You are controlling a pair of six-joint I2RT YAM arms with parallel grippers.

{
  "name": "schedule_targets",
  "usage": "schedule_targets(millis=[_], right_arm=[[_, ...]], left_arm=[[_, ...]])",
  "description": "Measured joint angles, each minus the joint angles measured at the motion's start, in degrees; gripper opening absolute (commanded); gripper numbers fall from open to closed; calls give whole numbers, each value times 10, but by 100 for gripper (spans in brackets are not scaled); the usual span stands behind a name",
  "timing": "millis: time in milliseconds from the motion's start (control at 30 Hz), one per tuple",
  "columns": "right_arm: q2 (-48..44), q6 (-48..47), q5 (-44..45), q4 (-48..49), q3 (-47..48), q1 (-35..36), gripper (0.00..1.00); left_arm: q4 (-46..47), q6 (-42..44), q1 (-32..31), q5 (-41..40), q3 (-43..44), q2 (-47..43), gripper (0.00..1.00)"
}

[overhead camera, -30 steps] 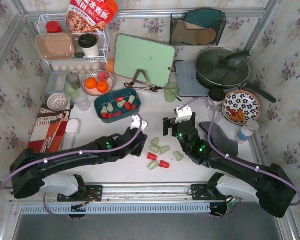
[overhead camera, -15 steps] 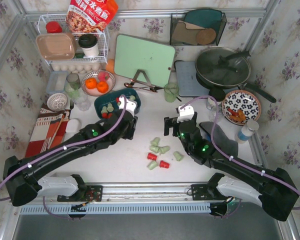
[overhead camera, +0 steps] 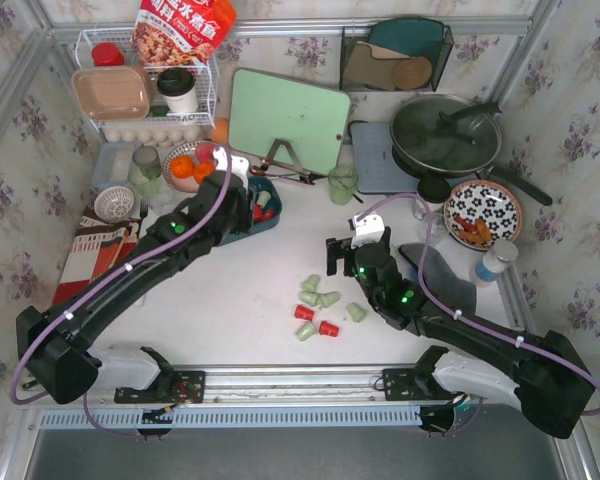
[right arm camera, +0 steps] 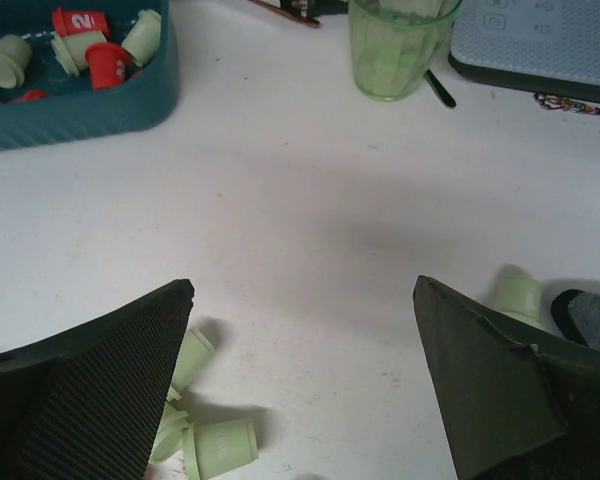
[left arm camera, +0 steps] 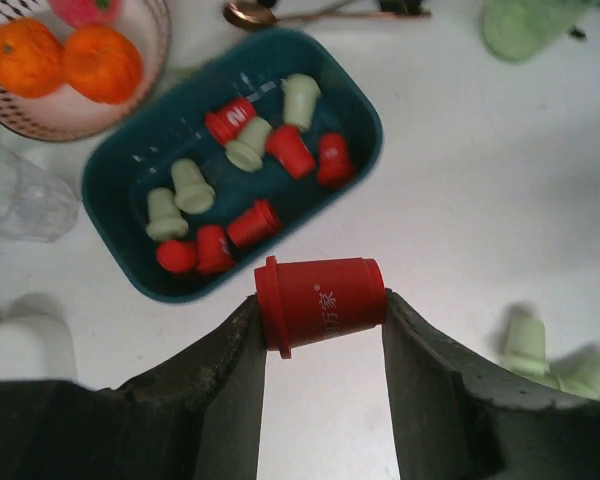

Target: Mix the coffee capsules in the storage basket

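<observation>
Firmly, the left gripper (left arm camera: 320,310) clamps a red capsule (left arm camera: 325,298) sideways, just short of the storage basket (left arm camera: 130,170), where red and green coffee capsules (left arm camera: 250,150) lie mixed. Its arm stretches diagonally from the lower-left base. The right gripper (right arm camera: 302,300) hovers spread wide, empty, beside loose capsules (overhead camera: 318,305) on the table (overhead camera: 240,290).

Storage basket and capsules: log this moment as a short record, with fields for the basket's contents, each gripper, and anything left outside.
contents: storage basket holds red and green coffee capsules, intermixed
left: left gripper shut on a red capsule, near the basket
right: right gripper open, empty, above the table
outside: loose capsules, green and red, clustered on the table by the right gripper
</observation>
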Motion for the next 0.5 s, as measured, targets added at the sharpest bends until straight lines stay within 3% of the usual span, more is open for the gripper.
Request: schedule_targets(millis=[133, 367, 500], right_arm=[[17, 0, -5, 0, 0, 0, 100], [21, 0, -8, 3, 0, 0, 100], [21, 3, -15, 3, 1, 0, 100]], left_arm=[[24, 12, 46, 11, 40, 43, 36], [44, 11, 148, 37, 106, 198, 37], [39, -1, 191, 45, 141, 266, 48]])
